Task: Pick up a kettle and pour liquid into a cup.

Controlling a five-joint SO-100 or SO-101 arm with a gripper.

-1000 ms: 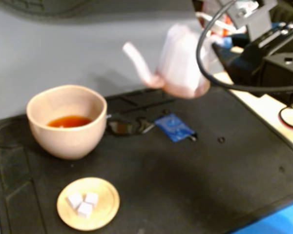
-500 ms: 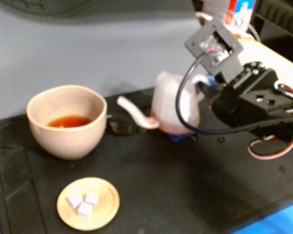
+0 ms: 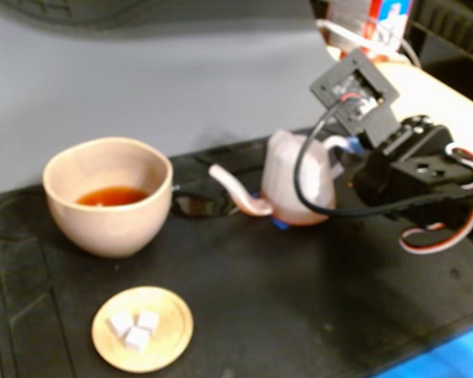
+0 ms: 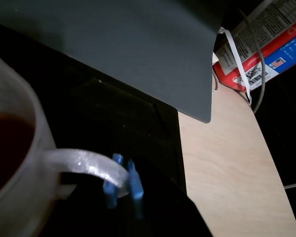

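From the fixed view I see the cup [image 3: 108, 197] near the left edge of the counter [image 3: 315, 315], with reddish-brown liquid [image 3: 111, 195] pooled low in it, so I judge at least some pouring is done. The kettle [image 3: 296, 189] stands upright on the counter toward the back edge, well apart from the cup, its spout aimed at it. My tool [image 3: 340, 161] is at the kettle's handle side; from here I cannot tell whether it grips. A small wooden dish [image 3: 142, 328] with white cubes sits by the front edge.

In the wrist view the kettle [image 4: 15, 168] fills the left side, dark liquid [image 4: 7, 148] showing through its open top, so it is not emptied. Its loop handle [image 4: 89, 165] runs into the blue fingertips [image 4: 134, 180], which sit nearly together at the handle. I take it they pinch the loop, though I cannot be sure. What remains, I judge, is either another pour or simply letting go.
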